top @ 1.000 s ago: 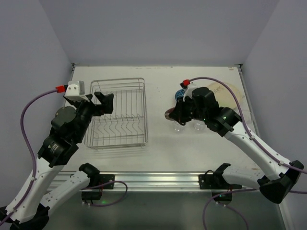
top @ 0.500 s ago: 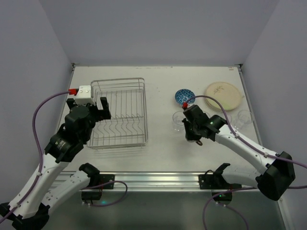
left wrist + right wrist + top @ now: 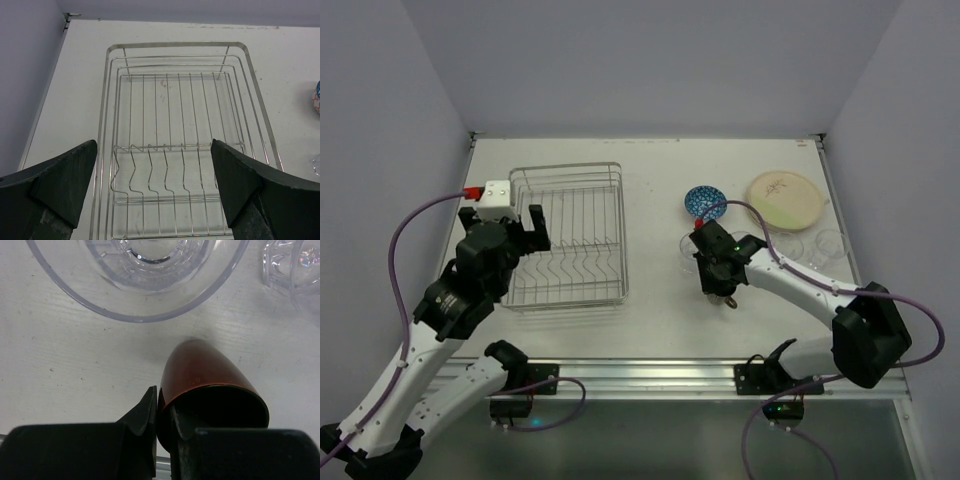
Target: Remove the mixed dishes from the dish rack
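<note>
The silver wire dish rack [image 3: 565, 167] stands at the left with nothing in it; the left wrist view shows its bare prongs and rim [image 3: 175, 45]. My left gripper [image 3: 525, 225] hovers over the rack's left part, open and empty [image 3: 152, 147]. My right gripper [image 3: 720, 288] is shut on the rim of the dark brown mug [image 3: 205, 367], one finger [image 3: 145, 412] outside the wall and one inside. The mug [image 3: 729, 299] is low over the table, just in front of a clear glass [image 3: 692, 250].
The blue-patterned bowl [image 3: 704, 202] and a cream plate [image 3: 785, 198] sit at the back right. Two more clear glasses [image 3: 788, 247] [image 3: 830, 243] stand behind my right arm. The right wrist view shows one glass close ahead [image 3: 145, 275] and another [image 3: 295, 265] to its right.
My right gripper has carried the mug from beside the bowl toward the table's front, then shifted slightly left. My left gripper drew back a little over the rack, then held still.
</note>
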Tool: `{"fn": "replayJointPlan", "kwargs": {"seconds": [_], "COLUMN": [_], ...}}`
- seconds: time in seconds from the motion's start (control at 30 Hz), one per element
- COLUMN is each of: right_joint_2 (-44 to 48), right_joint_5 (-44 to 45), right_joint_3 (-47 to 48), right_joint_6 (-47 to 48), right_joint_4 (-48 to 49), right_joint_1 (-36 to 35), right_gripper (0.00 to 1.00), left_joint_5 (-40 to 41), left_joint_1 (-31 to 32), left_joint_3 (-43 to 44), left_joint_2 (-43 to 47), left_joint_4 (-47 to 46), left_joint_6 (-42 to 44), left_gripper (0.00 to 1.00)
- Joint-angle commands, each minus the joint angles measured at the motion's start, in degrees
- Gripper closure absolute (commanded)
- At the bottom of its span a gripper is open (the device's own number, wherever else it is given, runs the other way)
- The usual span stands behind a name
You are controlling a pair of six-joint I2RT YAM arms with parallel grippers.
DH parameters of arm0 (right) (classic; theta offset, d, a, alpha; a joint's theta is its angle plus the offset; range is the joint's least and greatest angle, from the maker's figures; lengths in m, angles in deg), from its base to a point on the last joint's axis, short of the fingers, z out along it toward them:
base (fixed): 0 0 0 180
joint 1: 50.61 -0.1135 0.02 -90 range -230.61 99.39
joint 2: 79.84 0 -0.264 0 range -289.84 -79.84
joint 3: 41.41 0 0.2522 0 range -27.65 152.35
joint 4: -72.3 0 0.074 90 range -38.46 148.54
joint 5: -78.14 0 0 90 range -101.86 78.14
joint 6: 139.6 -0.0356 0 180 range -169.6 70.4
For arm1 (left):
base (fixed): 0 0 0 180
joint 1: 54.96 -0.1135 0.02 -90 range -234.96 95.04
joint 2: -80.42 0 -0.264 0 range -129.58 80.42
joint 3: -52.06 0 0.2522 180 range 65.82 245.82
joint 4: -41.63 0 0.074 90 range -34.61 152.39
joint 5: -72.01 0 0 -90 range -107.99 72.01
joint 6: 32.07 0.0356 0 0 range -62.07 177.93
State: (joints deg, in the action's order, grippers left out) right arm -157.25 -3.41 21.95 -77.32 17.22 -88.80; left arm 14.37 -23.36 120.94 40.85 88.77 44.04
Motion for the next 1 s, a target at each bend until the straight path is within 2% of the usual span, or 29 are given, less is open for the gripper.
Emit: {"fn": "replayJointPlan", "kwargs": {"seconds": [0.0, 0.07, 0.13, 0.17, 0.27, 0.33, 0.37, 0.47, 0.57, 0.63, 0.7, 0.73, 0.77, 0.83, 0.93, 0.97], "right_joint_2": [-0.8, -1.7, -2.1, -2.2, -2.0, -0.8, -0.4, 1.7, 4.1, 6.0, 9.6, 10.9, 13.4, 16.0, 22.5, 24.6], "right_joint_5": [3.5, 3.3, 3.3, 3.3, 3.8, 3.9, 3.9, 2.3, 2.6, 3.8, 5.7, 6.7, 8.6, 9.8, 13.9, 15.5], "right_joint_3": [2.7, 3.0, 3.3, 3.3, 3.7, 3.7, 3.8, 3.9, 4.6, 5.6, 7.1, 7.7, 8.1, 9.2, 10.2, 10.2], "right_joint_6": [-1.7, -1.6, -1.6, -1.6, -1.7, -1.7, -1.6, -1.3, -1.5, -1.5, -1.5, -1.0, -0.8, 0.8, 2.0, 2.6], "right_joint_4": [0.6, 0.3, -0.2, -0.4, -1.1, -1.6, -1.6, -0.8, -1.0, -1.5, -1.7, -1.6, -1.4, -0.2, 0.3, 0.3], "right_joint_1": [0.1, 0.1, 0.1, 0.1, 0.1, 0.1, 0.1, 0.1, 0.1, 0.1, 0.7, 1.9, 2.9, 6.9, 9.5, 9.8], "right_gripper": [1.00, 1.00, 0.94, 0.80, 0.65, 0.59, 0.52, 0.41, 0.37, 0.32, 0.24, 0.17, 0.14, 0.09, 0.06, 0.01], "left_joint_5": [1.7, 1.7, 1.6, 1.5, 1.6, 1.5, 1.4, 1.3, 1.3, 2.1, 3.3, 4.4, 4.9, 2.9, -4.4, -4.8], "left_joint_1": [0.2, 0.2, 0.2, 0.1, 0.1, 0.2, 0.1, 0.2, 0.1, 0.1, 0.1, 0.0, -0.2, -1.9, -9.7, -12.0], "left_joint_3": [-0.4, -0.4, -0.4, -0.4, -0.6, -0.8, -0.9, -2.8, -4.9, -5.6, -6.3, -6.7, -6.9, -6.9, -6.9, -6.2], "left_joint_2": [1.2, 1.3, 1.0, 0.8, 0.5, 0.4, 0.3, 0.0, -0.4, -0.9, -1.1, -1.1, -1.1, -0.9, 0.4, 0.6], "left_joint_4": [-0.3, -0.4, -0.6, -0.6, -0.8, -1.1, -1.1, -2.2, -3.3, -3.5, -3.7, -4.1, -4.5, -5.5, -6.9, -6.5], "left_joint_6": [1.1, 1.2, 1.2, 1.2, 1.3, 1.3, 1.2, 0.7, -0.7, -1.3, -2.4, -2.5, -3.2, -3.4, -3.5, -3.9], "left_gripper": [0.00, 0.00, 0.00, 0.00, 0.00, 0.00, 0.00, 0.00, 0.00, 0.00, 0.00, 0.00, 0.00, 0.00, 0.00, 0.00]}}
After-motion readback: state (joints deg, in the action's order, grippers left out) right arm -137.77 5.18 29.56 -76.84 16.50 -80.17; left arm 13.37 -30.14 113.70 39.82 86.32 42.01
